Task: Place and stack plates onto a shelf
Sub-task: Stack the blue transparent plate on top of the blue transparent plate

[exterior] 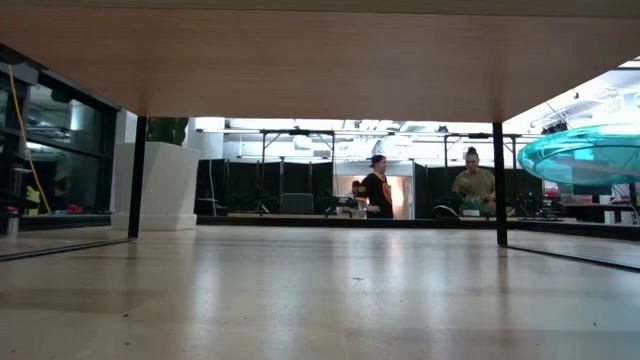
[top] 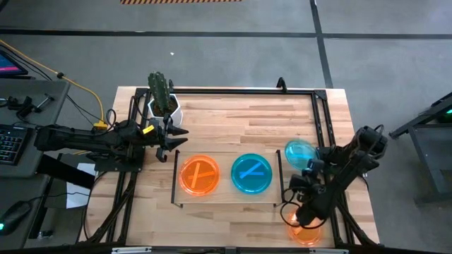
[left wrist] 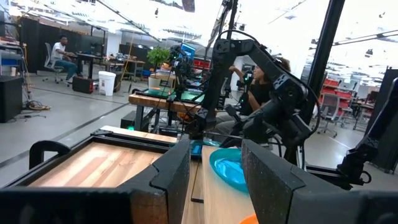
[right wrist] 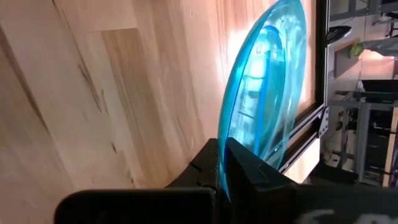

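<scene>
While the right gripper (top: 305, 168) hangs just off the right end of the shelf (top: 224, 201), its jaws are closed on the rim of a teal plate (top: 299, 150), and the coming move turns on where that plate lies against the shelf: it sits just beyond the shelf's right rail, with the teal plate on the shelf (top: 251, 173) as its nearest neighbour and an orange plate on the shelf (top: 199, 176) farther to the left. Judging from this, the carried plate needs to travel leftward over the rail before it can come down on its teal twin. The right arm is plainly the nearer one; the left gripper (top: 176, 138) waits at the counter's left side near the cactus pot (top: 164, 106), jaws parted with nothing between them. A second orange plate (top: 306, 231) lies on the counter under the right arm, partly hidden. The high view gives the layout but not the plate's tilt; the right wrist view shows the held plate (right wrist: 264, 99) gripped at its edge and standing steeply against the jaws. The low view shows it (exterior: 585, 155) lifted clear of the counter, near shelf height, which the overhead picture cannot tell.
</scene>
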{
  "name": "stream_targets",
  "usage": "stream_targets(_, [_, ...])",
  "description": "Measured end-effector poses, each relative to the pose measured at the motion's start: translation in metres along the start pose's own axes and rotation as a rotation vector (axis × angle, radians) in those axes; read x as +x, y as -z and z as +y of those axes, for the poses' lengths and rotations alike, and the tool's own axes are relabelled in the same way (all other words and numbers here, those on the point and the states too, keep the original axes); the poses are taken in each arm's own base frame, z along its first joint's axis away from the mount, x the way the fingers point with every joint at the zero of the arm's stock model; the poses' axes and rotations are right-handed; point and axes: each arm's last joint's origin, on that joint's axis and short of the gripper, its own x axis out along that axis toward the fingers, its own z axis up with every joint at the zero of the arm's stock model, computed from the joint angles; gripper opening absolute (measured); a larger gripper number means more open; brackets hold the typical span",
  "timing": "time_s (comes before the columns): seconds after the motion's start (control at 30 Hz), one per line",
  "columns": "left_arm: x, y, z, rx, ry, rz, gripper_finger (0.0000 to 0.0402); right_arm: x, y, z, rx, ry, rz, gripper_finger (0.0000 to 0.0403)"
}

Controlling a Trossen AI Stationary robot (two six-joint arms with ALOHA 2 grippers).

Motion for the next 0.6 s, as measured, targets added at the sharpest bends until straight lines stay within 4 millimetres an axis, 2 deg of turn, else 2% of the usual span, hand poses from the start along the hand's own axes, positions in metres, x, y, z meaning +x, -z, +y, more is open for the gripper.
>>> stream_targets(0.27, [0.000, 0.000, 0.000, 0.000, 0.000, 0.000, 0.0136, 0.002, -0.010, -0.011, 0.044, 0.008, -0.046, 0.0000])
stream_targets(0.6, [0.000, 0.000, 0.000, 0.000, 0.000, -0.002, 0.0136, 0.003, -0.025, -0.044, 0.060, -0.014, -0.091, 0.0000])
